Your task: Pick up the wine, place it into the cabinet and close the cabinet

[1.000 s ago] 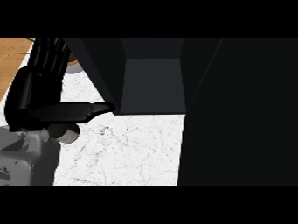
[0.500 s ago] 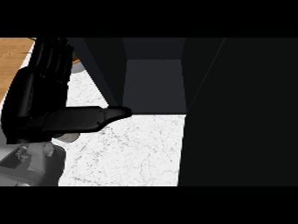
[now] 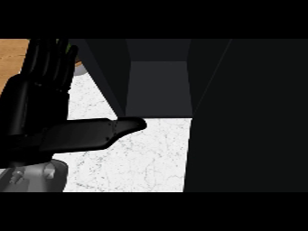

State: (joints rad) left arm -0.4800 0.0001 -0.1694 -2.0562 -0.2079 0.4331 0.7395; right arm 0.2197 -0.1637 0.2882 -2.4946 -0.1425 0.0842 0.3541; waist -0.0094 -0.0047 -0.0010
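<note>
From the head view, the black left hand [image 3: 39,122] hung large over the white marbled worktop [image 3: 139,158], fingers straight up and relaxed, thumb jutting toward the dark open cabinet [image 3: 157,88]; it grasped nothing. A sliver of green [image 3: 68,46] peeked at its fingertips, beside a round edge on the marbled surface [image 3: 3,67]. That might have been the wine bottle, though I couldn't tell, nor which way it pointed or how its long axis lay. The right hand didn't show at all. I'd have judged the pick-up not yet made; the next move called for finding the bottle and curling fingers round it.
</note>
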